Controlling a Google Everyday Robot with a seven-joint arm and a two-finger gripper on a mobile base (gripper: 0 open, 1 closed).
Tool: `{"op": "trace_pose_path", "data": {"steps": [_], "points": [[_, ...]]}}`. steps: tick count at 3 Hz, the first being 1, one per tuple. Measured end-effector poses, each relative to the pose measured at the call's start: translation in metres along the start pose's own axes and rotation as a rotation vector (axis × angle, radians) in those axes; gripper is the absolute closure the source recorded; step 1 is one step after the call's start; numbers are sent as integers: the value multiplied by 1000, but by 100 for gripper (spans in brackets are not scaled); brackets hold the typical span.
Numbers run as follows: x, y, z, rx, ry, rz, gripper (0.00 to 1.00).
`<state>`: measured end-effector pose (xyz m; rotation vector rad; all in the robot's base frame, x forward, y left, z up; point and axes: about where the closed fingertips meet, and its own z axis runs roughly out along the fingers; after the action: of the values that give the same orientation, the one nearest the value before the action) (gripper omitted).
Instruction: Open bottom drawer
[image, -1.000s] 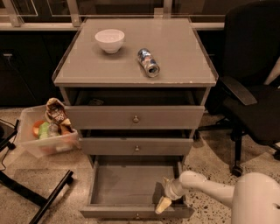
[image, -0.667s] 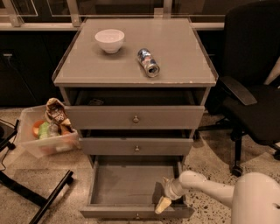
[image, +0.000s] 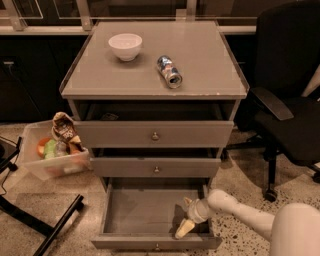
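The bottom drawer (image: 135, 212) of the grey cabinet is pulled out wide, showing its plain grey inside. Its front (image: 156, 243) with a small round knob (image: 158, 246) runs along the lower edge of the view. My gripper (image: 184, 227) reaches in from the lower right on a white arm (image: 235, 207) and sits inside the drawer near its front right corner, fingers pointing down and left. The middle drawer (image: 156, 167) and top drawer (image: 154, 134) are each pulled out slightly.
A white bowl (image: 125, 46) and a tipped can (image: 169, 71) lie on the cabinet top (image: 200, 45). A clear bin of snacks (image: 52, 150) stands on the floor at left. A black office chair (image: 290, 100) stands at right. A black stand leg (image: 45, 225) crosses the lower left.
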<state>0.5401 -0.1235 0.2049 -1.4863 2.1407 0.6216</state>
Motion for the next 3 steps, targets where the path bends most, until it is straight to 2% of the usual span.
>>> {"op": "trace_pose_path", "data": {"steps": [1,2,3], "points": [[0,-4,4,-8,-8,19,0],[17,-7,15,5,-3,56,0],[26,-11,16,46,-9,80,3]]}}
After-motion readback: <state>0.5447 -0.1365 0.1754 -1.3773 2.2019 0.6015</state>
